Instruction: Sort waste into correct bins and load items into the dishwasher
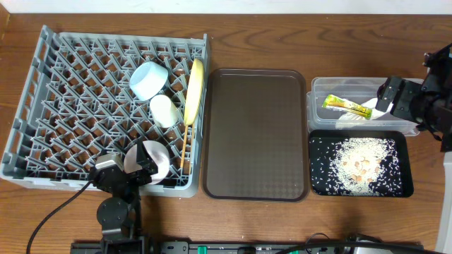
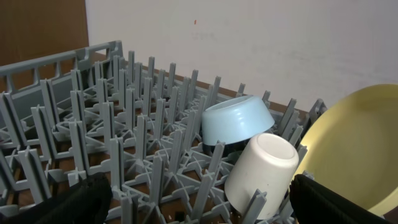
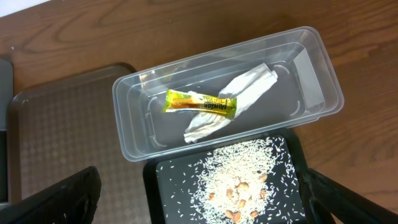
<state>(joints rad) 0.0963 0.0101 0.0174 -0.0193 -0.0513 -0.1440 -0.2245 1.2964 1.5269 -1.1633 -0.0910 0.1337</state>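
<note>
Hovering at the near edge of the grey dish rack (image 1: 70, 106), the left gripper (image 1: 127, 164) has its fingers spread wide with nothing between them. The white bowl (image 1: 159, 166) sits in the rack's near right corner, just beside the gripper's right finger and partly hidden by it; whether they touch cannot be told. Ahead of the gripper, deeper in the rack, the white cup (image 2: 261, 168) leans tilted among the pegs. The light blue bowl (image 2: 236, 121) rests upside down just behind the cup. The yellow plate (image 1: 193, 88) stands on edge along the rack's right wall, to the right of cup and bowl. The wooden chopsticks (image 1: 184, 144) lie along that same wall between the plate and the white bowl, too close together to tell apart. A dark brown serving tray (image 1: 256, 134) lies on the tabletop (image 1: 282, 42) between the rack and the two bins. The right gripper (image 1: 392, 97) hangs over the right end of the clear tub (image 3: 124, 93), its fingers likewise wide apart and empty. Below it in the tub, the yellow-green sachet wrapper (image 3: 199, 104) lies across the crumpled paper napkin (image 3: 249, 87). The black tray (image 3: 150, 186) sits right against the tub's near side, well apart from the rack. It holds the white rice scraps (image 3: 236, 180), heaped toward its middle with a few brownish bits among them.
</note>
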